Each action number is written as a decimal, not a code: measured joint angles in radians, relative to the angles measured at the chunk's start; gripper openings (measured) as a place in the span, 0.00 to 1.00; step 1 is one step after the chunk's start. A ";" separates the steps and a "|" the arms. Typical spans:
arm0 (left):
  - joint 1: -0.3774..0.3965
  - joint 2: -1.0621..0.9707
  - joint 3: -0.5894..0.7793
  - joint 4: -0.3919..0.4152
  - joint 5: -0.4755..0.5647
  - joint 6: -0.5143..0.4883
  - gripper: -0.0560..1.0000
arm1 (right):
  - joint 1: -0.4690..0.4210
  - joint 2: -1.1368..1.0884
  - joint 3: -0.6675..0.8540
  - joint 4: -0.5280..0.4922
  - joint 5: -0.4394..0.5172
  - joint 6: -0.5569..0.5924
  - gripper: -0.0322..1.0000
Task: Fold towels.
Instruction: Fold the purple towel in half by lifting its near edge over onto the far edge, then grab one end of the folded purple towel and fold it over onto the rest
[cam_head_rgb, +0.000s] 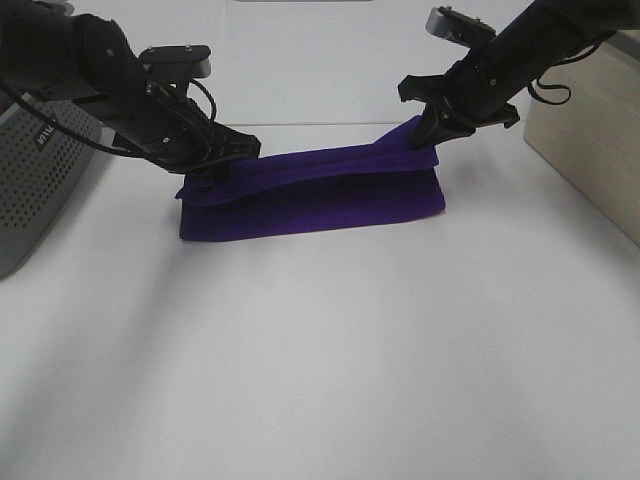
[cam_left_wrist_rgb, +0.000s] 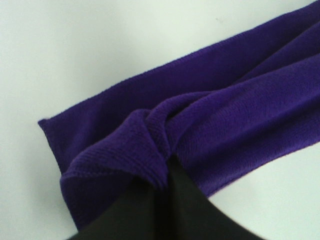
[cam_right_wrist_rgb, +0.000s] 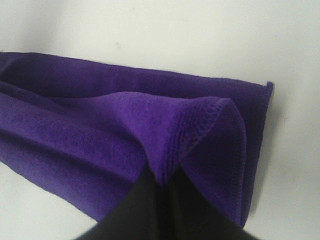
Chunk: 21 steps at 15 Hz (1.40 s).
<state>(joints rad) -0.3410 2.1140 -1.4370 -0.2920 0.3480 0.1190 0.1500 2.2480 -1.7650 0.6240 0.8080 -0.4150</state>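
Observation:
The deep purple towel (cam_head_rgb: 320, 195) lies on the white table as a long band, with its top layer lifted at both ends. My left gripper (cam_head_rgb: 218, 168) is shut on the towel's left end. My right gripper (cam_head_rgb: 428, 132) is shut on its right end and holds that corner a little above the table. In the left wrist view the cloth (cam_left_wrist_rgb: 210, 120) bunches between the black fingers (cam_left_wrist_rgb: 175, 210). In the right wrist view a stitched corner (cam_right_wrist_rgb: 200, 130) is pinched between the fingers (cam_right_wrist_rgb: 155, 210). No white tag shows.
A grey perforated box (cam_head_rgb: 40, 170) stands at the left edge of the table (cam_head_rgb: 320, 360). A pale wooden box (cam_head_rgb: 590, 130) stands at the right, behind the right arm.

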 joint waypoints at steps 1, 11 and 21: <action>0.000 0.038 -0.046 0.008 -0.001 0.000 0.05 | 0.000 0.032 -0.020 -0.007 -0.002 0.000 0.05; 0.005 0.129 -0.172 0.016 0.147 -0.001 0.06 | 0.000 0.118 -0.087 -0.034 -0.038 0.001 0.05; 0.040 0.129 -0.184 0.019 0.196 -0.026 0.74 | 0.000 0.118 -0.087 -0.123 0.023 0.011 0.77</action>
<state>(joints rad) -0.3010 2.2430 -1.6210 -0.2730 0.5440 0.0930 0.1500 2.3660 -1.8520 0.5010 0.8310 -0.4040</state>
